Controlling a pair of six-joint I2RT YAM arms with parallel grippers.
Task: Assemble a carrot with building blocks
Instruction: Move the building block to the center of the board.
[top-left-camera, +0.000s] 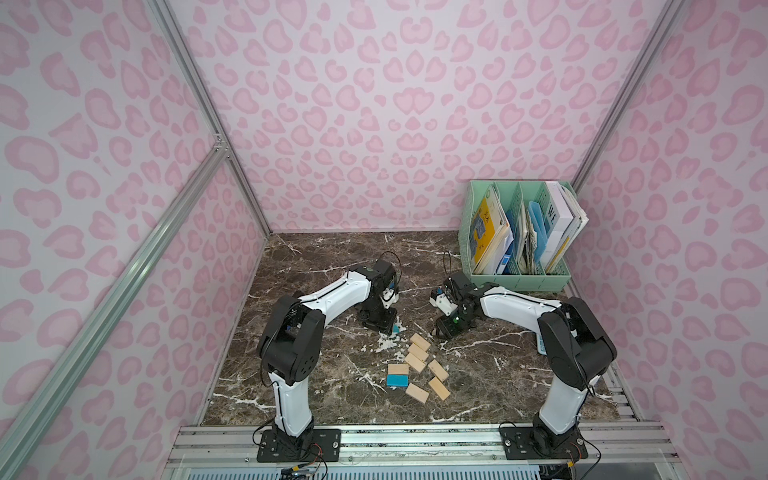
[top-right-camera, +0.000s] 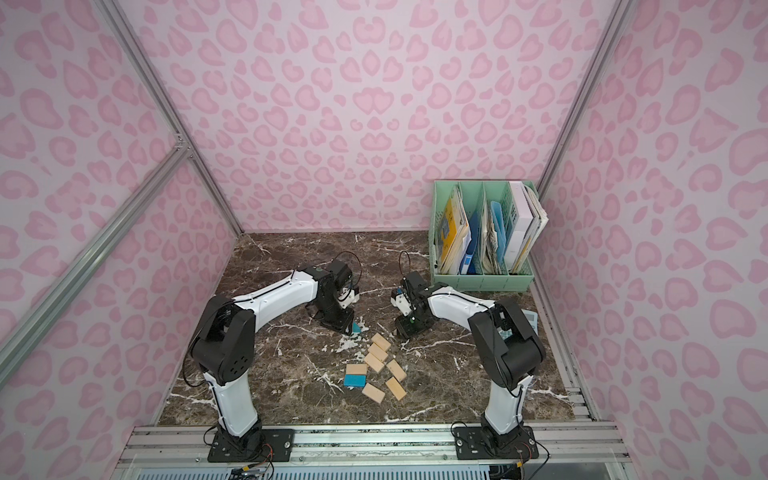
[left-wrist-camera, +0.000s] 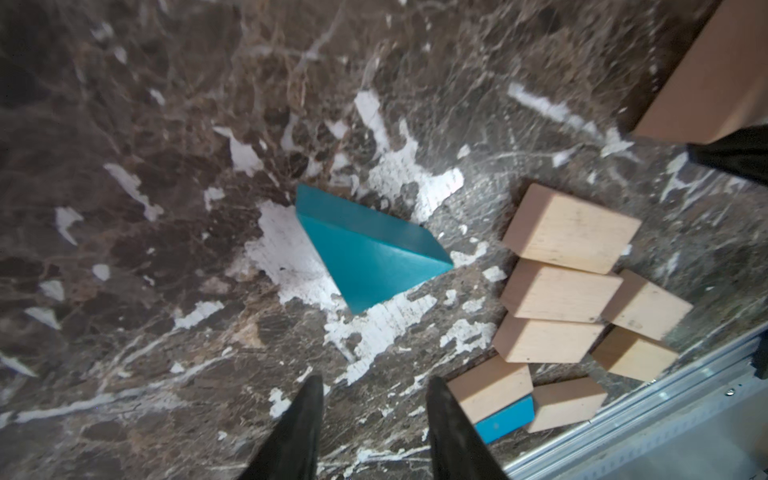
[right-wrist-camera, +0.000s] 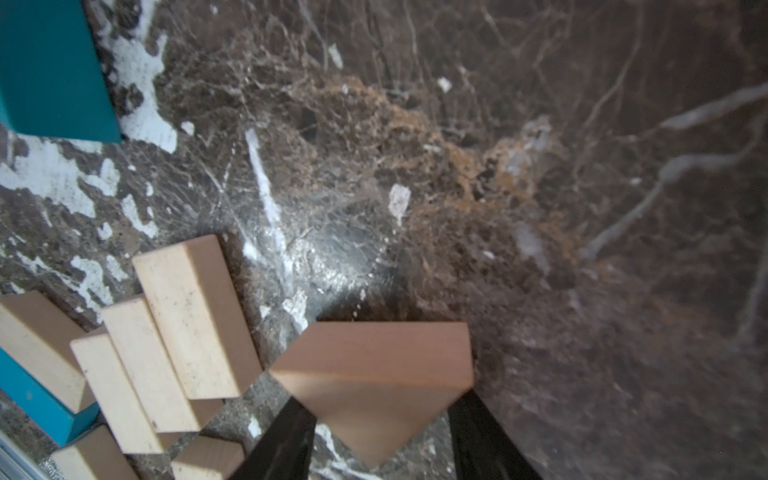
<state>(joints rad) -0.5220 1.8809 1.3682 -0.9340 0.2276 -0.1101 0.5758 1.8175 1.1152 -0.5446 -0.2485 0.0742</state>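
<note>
Left gripper (left-wrist-camera: 375, 380): jaws released with nothing between them, close to the blue triangle (left-wrist-camera: 365, 253), which lies on the marble table (top-left-camera: 332, 257) slightly apart from the other building blocks (top-left-camera: 417, 361). Right gripper (right-wrist-camera: 378, 411): jaws clenched on the tan triangle (right-wrist-camera: 374, 370), just beside the nearest tan rectangle. The remaining blocks lie loosely grouped between the two arms, the blue rectangle (top-left-camera: 397, 380) touching a tan one, with no carrot formed. A green file organiser (top-left-camera: 519, 282) stands in the far right corner, well apart, and the right arm largely hides a light-blue calculator (top-right-camera: 530, 320).
</note>
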